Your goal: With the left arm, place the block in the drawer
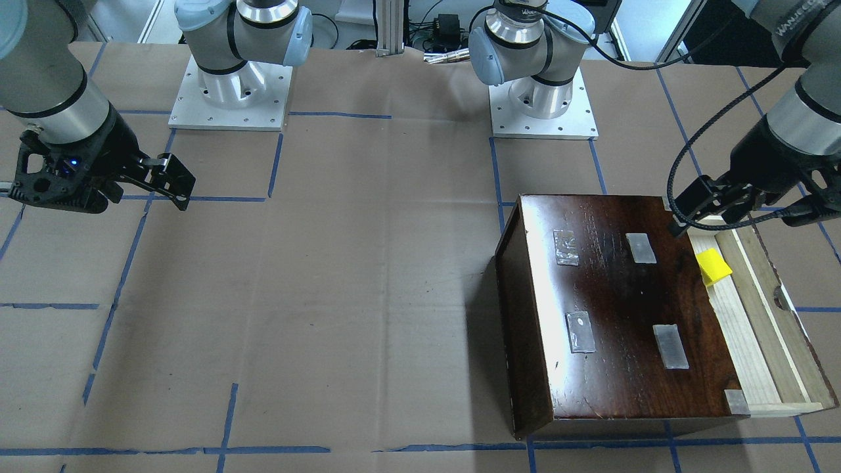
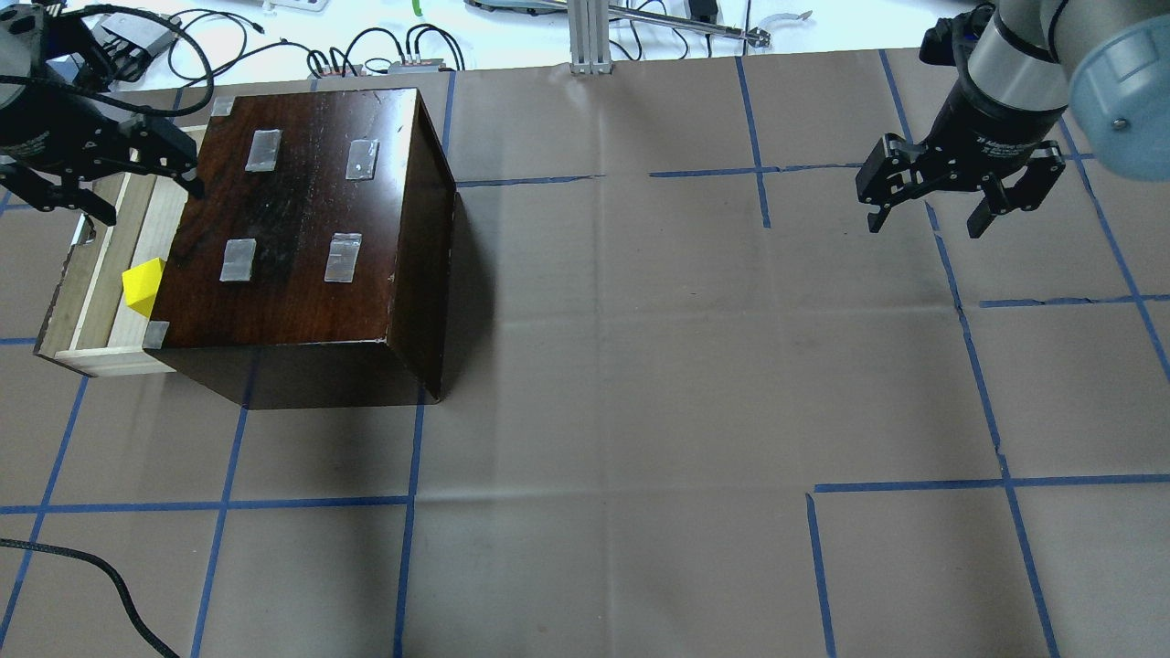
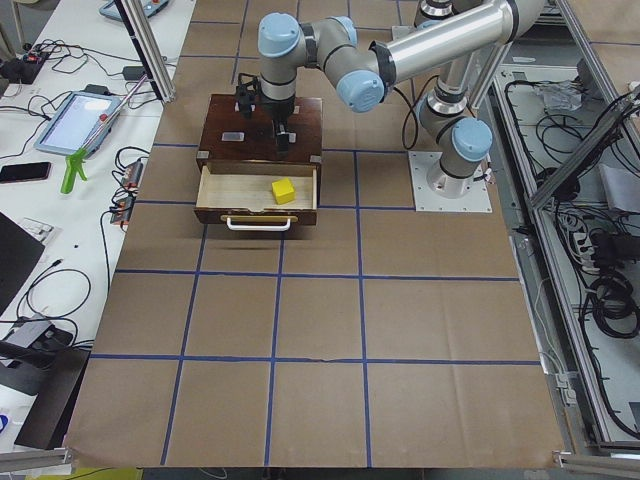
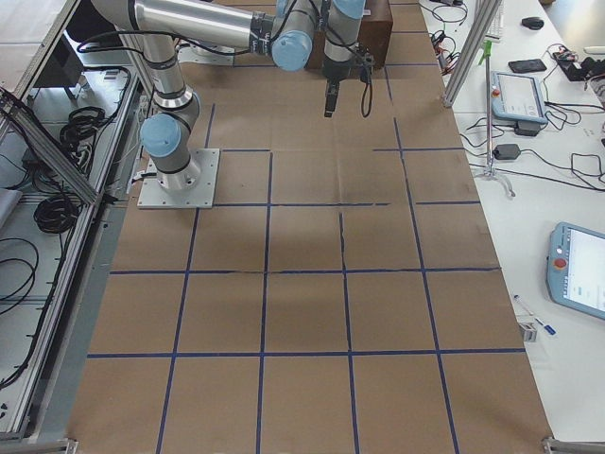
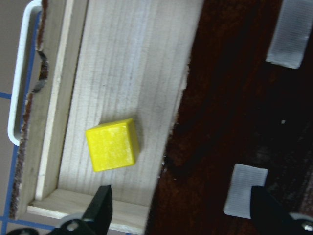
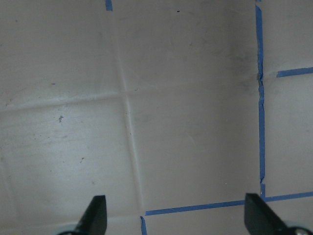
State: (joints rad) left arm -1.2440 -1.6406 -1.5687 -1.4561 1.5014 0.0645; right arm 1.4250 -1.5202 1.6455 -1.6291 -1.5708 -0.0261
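Observation:
The yellow block [image 2: 144,285] lies in the pulled-out pale wood drawer [image 2: 101,247] of the dark-brown box [image 2: 302,210], close to the box's front edge. It also shows in the front view [image 1: 713,266], the left side view [image 3: 284,190] and the left wrist view [image 5: 112,145]. My left gripper [image 2: 151,203] is open and empty. It hovers above the drawer's far end and the box's edge, apart from the block [image 5: 183,210]. My right gripper [image 2: 928,219] is open and empty over bare table, far from the box.
The box top carries several grey tape patches [image 2: 238,260]. The drawer has a white handle [image 5: 19,73] on its front. Brown paper with blue tape lines [image 2: 585,178] covers the table. Cables [image 2: 366,46] lie beyond the far edge.

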